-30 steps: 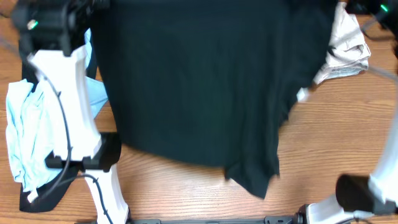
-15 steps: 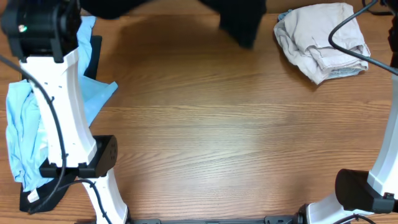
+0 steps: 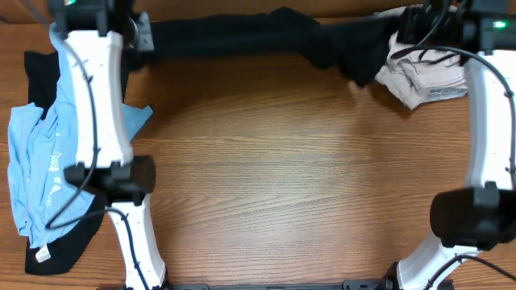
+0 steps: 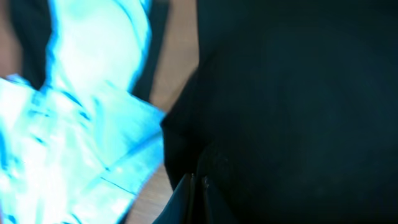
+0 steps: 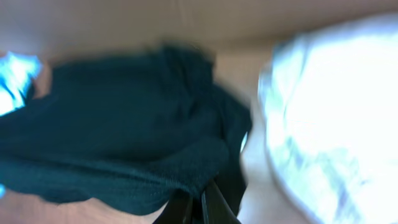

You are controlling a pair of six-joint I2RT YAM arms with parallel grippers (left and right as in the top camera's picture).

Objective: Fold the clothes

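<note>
The black shirt [image 3: 258, 36] hangs in the air near the table's far edge, with a fold sagging near its right end. My left gripper [image 3: 143, 36] holds its left end and my right gripper [image 3: 401, 31] its right end. In the left wrist view the dark fingers [image 4: 188, 196] are pressed together with black cloth [image 4: 292, 93] around them. The right wrist view shows the right gripper [image 5: 200, 206] shut on a gathered edge of the same shirt [image 5: 124, 143].
A light blue garment [image 3: 36, 161] lies crumpled at the left over another black one [image 3: 64, 250], under the left arm. A beige garment [image 3: 431, 72] sits heaped at the far right, beside the shirt's right end. Bare wood table [image 3: 290, 177] lies between.
A second ago the black shirt hung spread wide across the overhead view. It swung toward the far edge and now hangs there from both grippers, both arms reaching far.
</note>
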